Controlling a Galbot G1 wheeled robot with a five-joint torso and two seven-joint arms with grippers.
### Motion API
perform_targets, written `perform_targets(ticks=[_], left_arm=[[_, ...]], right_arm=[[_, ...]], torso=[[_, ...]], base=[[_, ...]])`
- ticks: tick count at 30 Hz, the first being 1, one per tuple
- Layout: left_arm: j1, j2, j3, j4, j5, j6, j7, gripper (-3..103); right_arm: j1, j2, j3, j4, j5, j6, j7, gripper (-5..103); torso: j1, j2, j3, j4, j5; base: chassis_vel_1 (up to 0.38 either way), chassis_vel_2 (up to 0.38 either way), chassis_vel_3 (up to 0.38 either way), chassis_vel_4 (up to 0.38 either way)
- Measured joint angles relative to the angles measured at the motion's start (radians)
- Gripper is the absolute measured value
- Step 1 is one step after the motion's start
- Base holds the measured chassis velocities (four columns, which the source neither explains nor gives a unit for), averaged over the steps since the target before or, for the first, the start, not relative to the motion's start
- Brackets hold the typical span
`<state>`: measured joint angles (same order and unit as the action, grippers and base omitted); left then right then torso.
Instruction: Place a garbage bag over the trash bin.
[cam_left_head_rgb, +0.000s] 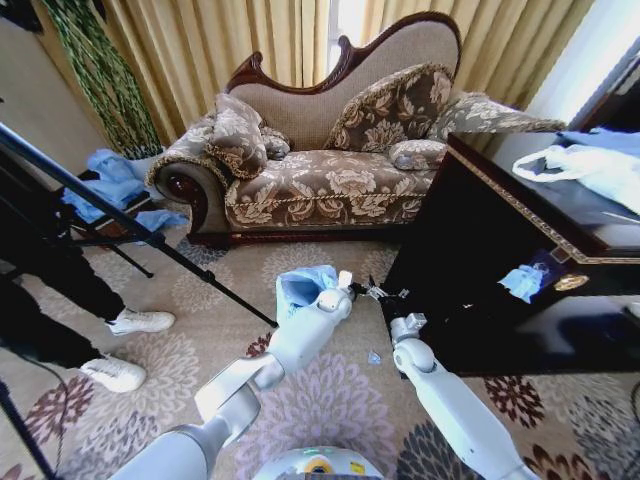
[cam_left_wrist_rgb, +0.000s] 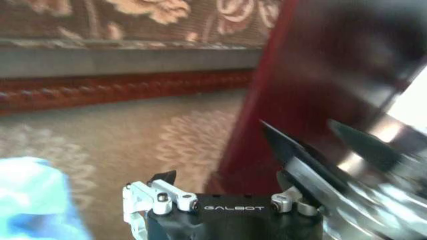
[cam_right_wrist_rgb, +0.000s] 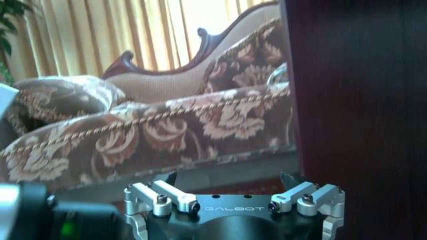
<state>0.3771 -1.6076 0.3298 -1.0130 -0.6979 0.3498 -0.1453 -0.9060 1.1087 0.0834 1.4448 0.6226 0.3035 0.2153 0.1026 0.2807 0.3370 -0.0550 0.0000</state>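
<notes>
While both arms reach forward at lower centre of the head view, the left gripper (cam_left_head_rgb: 352, 290) sits to the right of the crumpled light-blue garbage bag (cam_left_head_rgb: 303, 284), which covers whatever stands beneath it on the floral carpet (cam_left_head_rgb: 330, 400). The left fingers do not pinch the plastic. The right gripper (cam_left_head_rgb: 398, 300) hangs beside the dark wooden cabinet (cam_left_head_rgb: 480, 250); in the right wrist view its jaws look spread apart. A blurred blue patch of bag (cam_left_wrist_rgb: 33, 195) fills the left wrist view's lower left corner.

A floral sofa (cam_left_head_rgb: 330, 170) stands beside a dark cabinet (cam_left_head_rgb: 480, 250).
</notes>
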Motion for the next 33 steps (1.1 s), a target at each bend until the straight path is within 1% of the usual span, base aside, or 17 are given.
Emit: perform_targets(ticks=[1, 2, 3, 5, 9, 14, 18, 20, 24, 28, 32, 33], left_arm=[[0.002, 0.001, 0.006, -0.018, -0.019, 0.012, -0.015, 100], [0.002, 0.001, 0.006, -0.018, -0.019, 0.012, -0.015, 100], [0.003, 0.002, 0.011, -0.038, -0.036, 0.022, -0.034, 100], [0.006, 0.002, 0.019, -0.048, -0.044, 0.028, -0.047, 100], [0.011, 0.003, 0.026, -0.048, -0.047, 0.035, -0.057, 100], [0.023, 0.000, 0.023, -0.029, -0.010, 0.033, -0.055, 100], [0.029, -0.003, 0.013, 0.014, 0.028, 0.028, -0.033, 100], [0.029, -0.002, 0.004, 0.027, 0.038, 0.027, -0.029, 100], [0.023, -0.002, -0.002, 0.045, 0.050, 0.028, -0.024, 100], [0.017, -0.002, -0.014, 0.057, 0.055, 0.031, -0.014, 100], [0.016, -0.002, -0.016, 0.028, 0.036, 0.062, -0.016, 100], [0.016, -0.002, -0.016, 0.028, 0.036, 0.062, -0.016, 100]], right_arm=[[0.000, -0.001, 0.002, 0.002, 0.001, 0.001, 0.000, 100], [0.000, -0.001, 0.002, 0.002, 0.001, 0.001, 0.000, 100], [-0.001, -0.002, 0.003, 0.003, 0.002, 0.003, 0.000, 100], [-0.002, -0.003, 0.003, 0.004, 0.003, 0.004, 0.000, 100], [-0.007, -0.003, 0.004, 0.004, 0.003, 0.004, 0.000, 100], [-0.017, 0.000, 0.003, 0.002, 0.002, 0.003, -0.002, 100], [-0.024, 0.003, 0.001, 0.004, 0.000, -0.001, -0.003, 100], [-0.024, 0.005, -0.003, 0.006, -0.001, -0.002, -0.003, 100], [-0.016, 0.006, -0.007, 0.008, -0.001, -0.003, -0.001, 100], [-0.008, 0.006, -0.010, 0.012, 0.000, -0.006, 0.002, 100], [-0.008, 0.005, -0.010, 0.004, -0.001, -0.007, 0.002, 100], [-0.008, 0.005, -0.010, 0.004, -0.001, -0.007, 0.002, 100]], torso=[[0.000, 0.000, 0.000, -0.0006, -0.0005], [0.000, 0.000, 0.000, -0.0006, -0.0005], [0.000, 0.000, 0.000, -0.0001, 0.0002], [0.000, 0.000, 0.000, 0.0001, -0.0001], [0.000, 0.000, 0.000, -0.0001, 0.0001], [0.000, 0.000, 0.000, 0.0000, -0.0001], [0.000, 0.000, 0.000, -0.0004, -0.0001], [0.000, 0.000, 0.000, 0.0002, 0.0003], [0.000, 0.000, 0.000, -0.0001, 0.0001], [0.000, 0.000, 0.000, 0.0002, 0.0000], [0.000, 0.000, 0.000, -0.0002, 0.0000], [0.000, 0.000, 0.000, -0.0002, 0.0000]], base=[[0.000, 0.000, 0.000, 0.000], [0.000, 0.000, 0.000, 0.000], [0.000, 0.000, 0.000, 0.000], [0.000, 0.000, 0.000, 0.000], [0.000, 0.000, 0.000, 0.000], [0.000, 0.000, 0.000, 0.000], [0.000, 0.000, 0.000, 0.000], [0.000, 0.000, 0.000, 0.000], [0.000, 0.000, 0.000, 0.000], [0.000, 0.000, 0.000, 0.000], [0.000, 0.000, 0.000, 0.000], [0.000, 0.000, 0.000, 0.000]])
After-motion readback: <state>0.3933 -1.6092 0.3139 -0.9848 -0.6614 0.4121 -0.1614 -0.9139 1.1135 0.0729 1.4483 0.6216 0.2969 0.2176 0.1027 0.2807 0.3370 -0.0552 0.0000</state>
